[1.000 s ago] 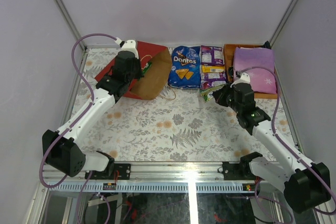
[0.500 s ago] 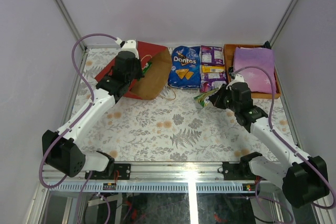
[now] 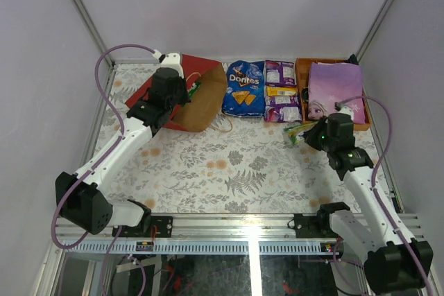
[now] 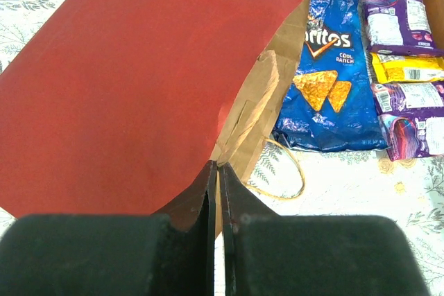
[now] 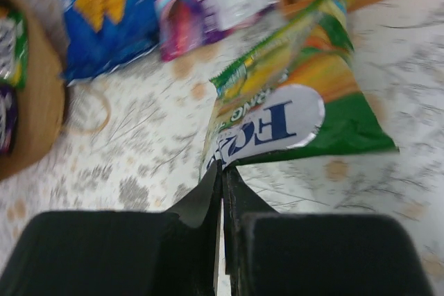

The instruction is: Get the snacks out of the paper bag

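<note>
The red paper bag [image 3: 182,91] lies on its side at the back left, brown mouth facing right; in the left wrist view the bag [image 4: 139,81] fills the left of the frame. My left gripper [image 4: 218,171] is shut on the bag's upper mouth edge. A green packet shows inside the mouth [image 3: 196,88]. My right gripper [image 5: 222,168] is shut on the edge of a yellow-green packet [image 5: 298,95] and holds it well above the table, near the orange tray; it also shows in the top view [image 3: 298,132]. The blue Doritos bag [image 3: 243,88] and purple and yellow packs [image 3: 281,91] lie in a row.
An orange tray [image 3: 302,81] at the back right holds a flat lilac princess-print item [image 3: 336,91]. A tan cord handle [image 4: 288,171] loops on the floral cloth by the bag's mouth. Grey walls close in both sides.
My right gripper has carried the yellow-green packet rightward and slightly toward me, away from the row of packs toward the tray's front. The left arm has not moved.
</note>
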